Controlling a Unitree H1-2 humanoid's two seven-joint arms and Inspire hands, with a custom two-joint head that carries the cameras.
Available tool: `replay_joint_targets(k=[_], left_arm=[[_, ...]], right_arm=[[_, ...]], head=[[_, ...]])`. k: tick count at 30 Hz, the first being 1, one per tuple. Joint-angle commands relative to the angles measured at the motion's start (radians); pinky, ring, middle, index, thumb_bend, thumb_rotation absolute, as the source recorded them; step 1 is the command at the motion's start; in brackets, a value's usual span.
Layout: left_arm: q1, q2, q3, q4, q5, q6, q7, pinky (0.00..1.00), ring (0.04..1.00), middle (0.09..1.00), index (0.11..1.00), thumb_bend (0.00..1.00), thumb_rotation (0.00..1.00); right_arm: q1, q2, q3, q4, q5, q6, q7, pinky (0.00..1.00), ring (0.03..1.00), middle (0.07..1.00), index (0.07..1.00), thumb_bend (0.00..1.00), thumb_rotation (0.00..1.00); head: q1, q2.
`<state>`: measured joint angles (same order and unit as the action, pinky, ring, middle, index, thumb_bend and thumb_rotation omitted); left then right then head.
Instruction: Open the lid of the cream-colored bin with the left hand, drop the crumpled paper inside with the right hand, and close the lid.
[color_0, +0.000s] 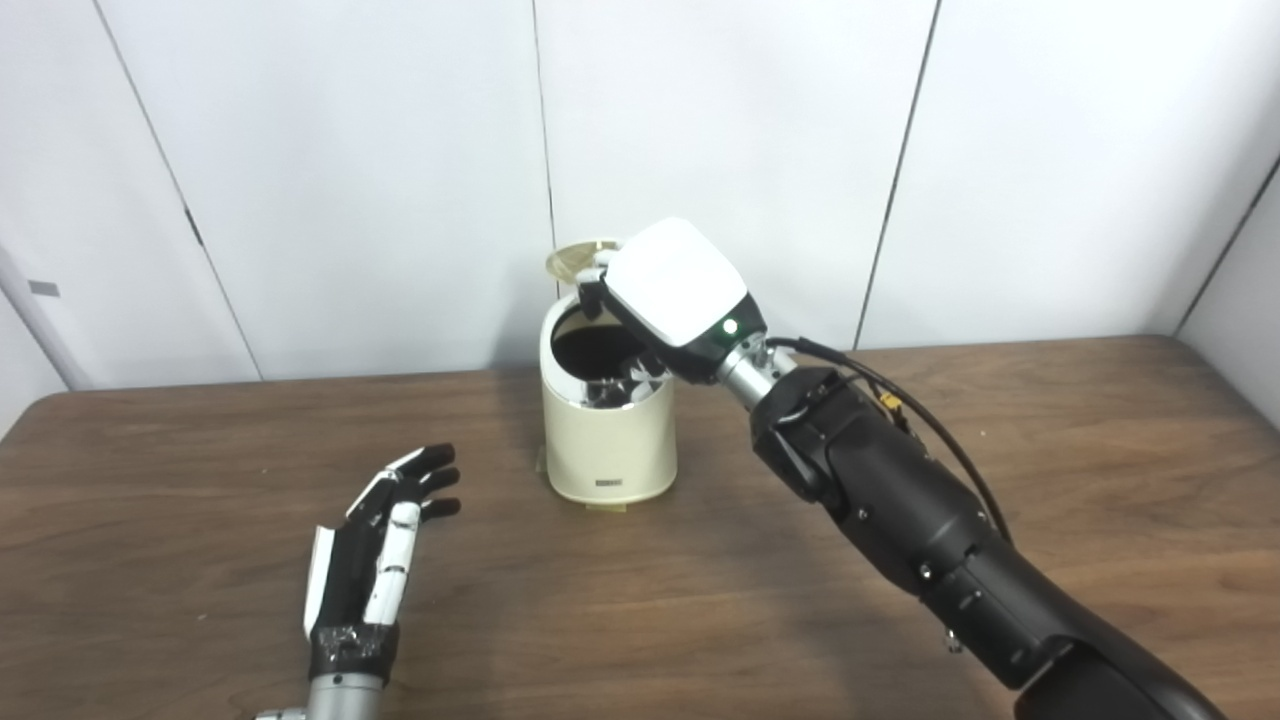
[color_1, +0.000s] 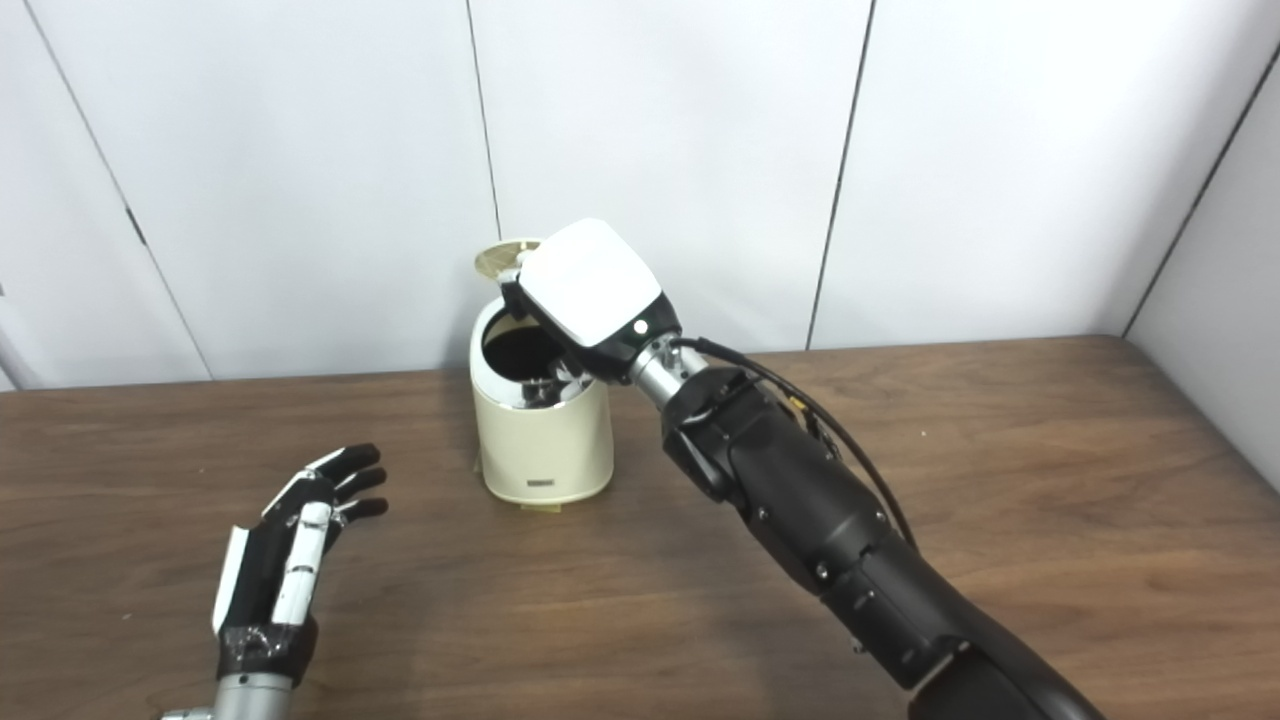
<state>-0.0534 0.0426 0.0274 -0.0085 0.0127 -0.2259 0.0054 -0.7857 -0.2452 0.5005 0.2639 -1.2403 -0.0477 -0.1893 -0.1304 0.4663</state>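
The right hand (color_0: 675, 295) hangs over the mouth of the cream-colored bin (color_0: 608, 430), its white back hiding the fingers, so whether they hold the crumpled paper cannot be told. Pale shapes show in the opening in both views, unclear. The lid (color_1: 505, 258) stands raised behind. The left hand (color_1: 290, 540) is held above the counter (color_0: 200, 480) beside the bin, fingers spread, holding nothing.
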Motion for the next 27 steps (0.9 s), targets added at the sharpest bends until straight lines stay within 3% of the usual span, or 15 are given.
replay_joint_targets(k=[1,5,12,17,20,23,24,27], left_arm=[[0.004,-0.003,-0.002,0.025,0.013,-0.044,0.007,0.69,0.775,0.799,0.777,0.39,0.80],[0.001,0.001,-0.005,0.035,0.019,-0.060,0.005,0.69,0.773,0.800,0.778,0.38,0.81],[0.000,0.003,-0.005,0.039,0.017,-0.059,0.004,0.69,0.775,0.801,0.778,0.38,0.81],[-0.001,0.001,-0.003,0.037,0.025,-0.049,0.011,0.68,0.772,0.799,0.775,0.37,0.81],[-0.003,0.001,-0.002,0.041,0.022,-0.051,0.010,0.68,0.767,0.796,0.772,0.31,0.78],[-0.002,-0.001,0.000,0.044,0.024,-0.051,0.015,0.69,0.773,0.797,0.774,0.22,0.70],[-0.001,-0.002,0.001,0.043,0.023,-0.050,0.016,0.70,0.776,0.797,0.773,0.20,0.67],[-0.002,-0.001,0.002,0.043,0.017,-0.048,0.016,0.72,0.785,0.799,0.776,0.19,0.64]], right_arm=[[-0.042,0.001,-0.020,-0.020,0.025,-0.008,-0.044,0.31,0.435,0.558,0.460,0.51,0.00],[-0.037,0.003,-0.030,-0.034,0.058,-0.006,-0.036,0.29,0.427,0.559,0.461,0.51,0.00],[-0.009,0.005,-0.076,-0.071,0.133,-0.009,-0.062,0.36,0.468,0.572,0.478,0.49,0.00],[0.050,0.032,-0.178,-0.168,0.288,0.006,-0.031,0.33,0.454,0.570,0.480,0.49,0.00],[0.100,0.047,-0.233,-0.236,0.394,0.009,0.011,0.31,0.436,0.572,0.504,0.49,0.00],[0.158,0.041,-0.262,-0.311,0.440,0.024,0.056,0.36,0.461,0.528,0.492,0.50,0.00],[0.172,0.037,-0.268,-0.332,0.443,0.028,0.068,0.38,0.488,0.560,0.491,0.49,0.08],[0.225,0.039,-0.312,-0.402,0.519,0.047,0.111,0.43,0.510,0.582,0.493,0.49,0.14]], head=[[-0.001,0.000],[0.002,-0.001],[0.003,-0.001],[0.006,0.000],[0.007,-0.002],[0.010,-0.001],[0.010,0.000],[0.008,0.001]])
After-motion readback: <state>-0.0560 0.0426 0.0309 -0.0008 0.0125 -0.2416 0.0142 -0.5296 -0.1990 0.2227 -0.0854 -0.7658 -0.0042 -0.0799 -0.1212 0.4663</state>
